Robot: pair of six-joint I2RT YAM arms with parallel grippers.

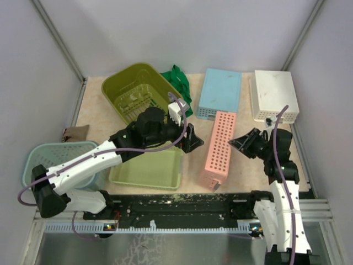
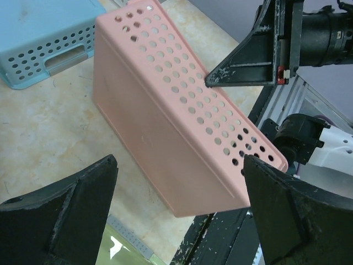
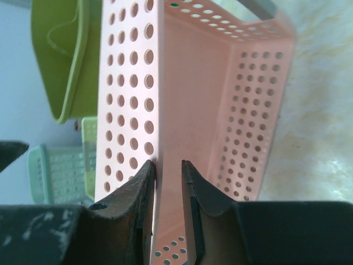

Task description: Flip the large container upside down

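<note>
The large container [image 1: 219, 148] is a long pink perforated bin lying on one long side wall, near the table's front edge. Its opening faces right and its solid bottom [image 2: 165, 132] faces left. My right gripper [image 1: 238, 143] is at its raised upper wall. In the right wrist view the jaws [image 3: 168, 165] straddle that wall's rim [image 3: 160, 83], narrowly open: one finger touches the holed outer face, the other stands off the inner face. My left gripper [image 1: 190, 141] hovers wide open just left of the bin, and its fingers [image 2: 83, 199] hold nothing.
An olive basket [image 1: 138, 91] and a green cloth [image 1: 177, 80] are at the back left. An overturned blue bin [image 1: 220, 93] and a white bin [image 1: 274, 94] are at the back. A pale green tray [image 1: 149, 168] and a teal basket [image 1: 52, 163] sit near left. The black rail [image 1: 182, 204] runs along the front.
</note>
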